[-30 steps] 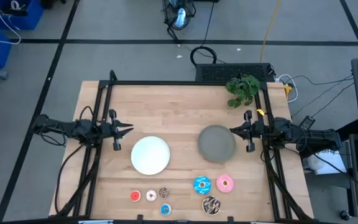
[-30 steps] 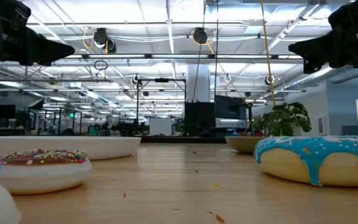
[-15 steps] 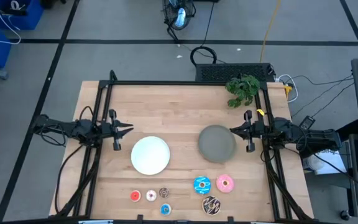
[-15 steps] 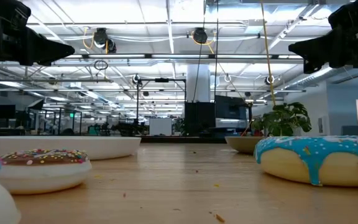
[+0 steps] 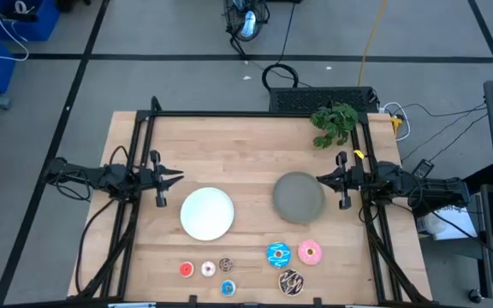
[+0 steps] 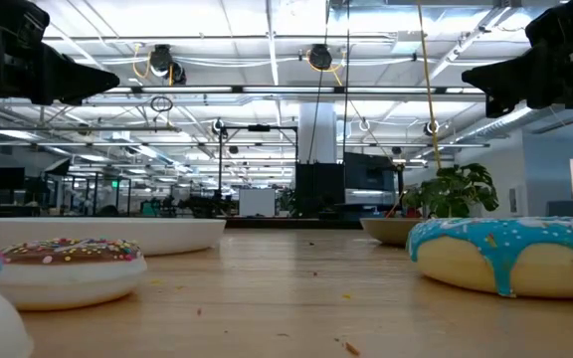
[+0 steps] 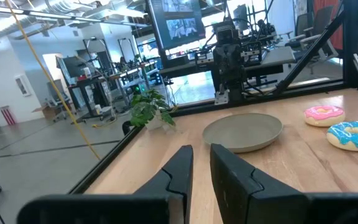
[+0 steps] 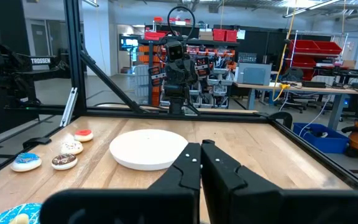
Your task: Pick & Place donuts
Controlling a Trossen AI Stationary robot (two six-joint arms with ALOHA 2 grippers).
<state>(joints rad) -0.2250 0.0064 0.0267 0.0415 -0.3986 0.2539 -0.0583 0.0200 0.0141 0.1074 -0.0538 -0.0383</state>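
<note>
My left gripper (image 5: 176, 178) hangs at the table's left edge, fingers (image 7: 178, 176) nearly closed with a thin gap, holding nothing. My right gripper (image 5: 322, 179) sits at the right edge, fingers (image 8: 217, 163) pressed together, empty, tips over the gray plate's (image 5: 298, 198) rim. White plate (image 5: 207, 213) lies between the arms, nearer the left one. Donuts all lie along the near edge, off both plates: red (image 5: 186, 269), white (image 5: 208, 270), brown (image 5: 226, 264), small blue (image 5: 228, 287) below the white plate; blue sprinkled (image 5: 278, 253), pink (image 5: 310, 252), chocolate drizzled (image 5: 290, 281) below the gray plate. A plant (image 5: 334, 122) stands at the far right corner. Nothing blocks either gripper. Nothing has moved since a second ago.
</note>
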